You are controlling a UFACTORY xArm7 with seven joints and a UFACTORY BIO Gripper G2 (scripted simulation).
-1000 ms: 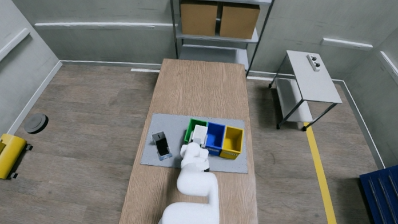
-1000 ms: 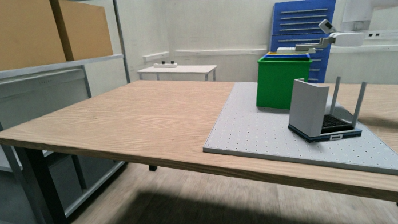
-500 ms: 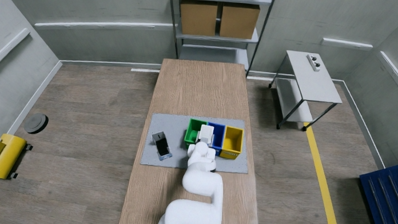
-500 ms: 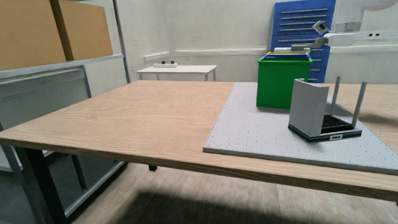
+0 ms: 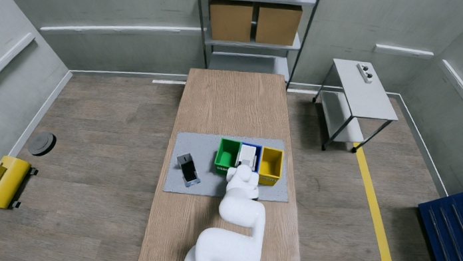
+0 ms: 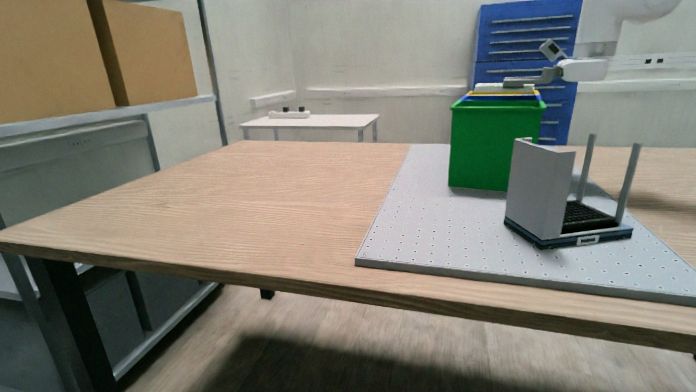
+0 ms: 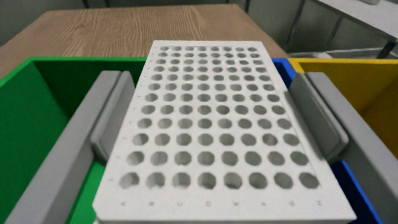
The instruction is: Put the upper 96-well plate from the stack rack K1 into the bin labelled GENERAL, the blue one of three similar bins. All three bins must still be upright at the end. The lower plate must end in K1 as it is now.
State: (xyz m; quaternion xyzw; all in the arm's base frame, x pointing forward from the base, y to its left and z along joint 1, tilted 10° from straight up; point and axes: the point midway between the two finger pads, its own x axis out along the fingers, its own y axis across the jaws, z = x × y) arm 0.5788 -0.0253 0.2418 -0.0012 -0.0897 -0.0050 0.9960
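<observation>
1. Grey walls are being seen round the room, with a shelf unit being placed ahead, well beyond the claw.
2. Wooden table and grey perforated board are being spread out below the claw, and three bins are being kept upright on that board.
3. And there's the grip! White 96-well plate is being pinched by its long sides between the claw's two pads, roughly level.
4. Mostly over the blue bin, the plate is being held up around rim height, its left side being carried close over the wall shared with the green bin.
5. Just left of the claw, the green bin is being seen open; just right, the yellow bin is being shown.
6. Farther left and lower, rack K1 is being stood on the board, and a black plate is being cradled flat at its base.
</observation>
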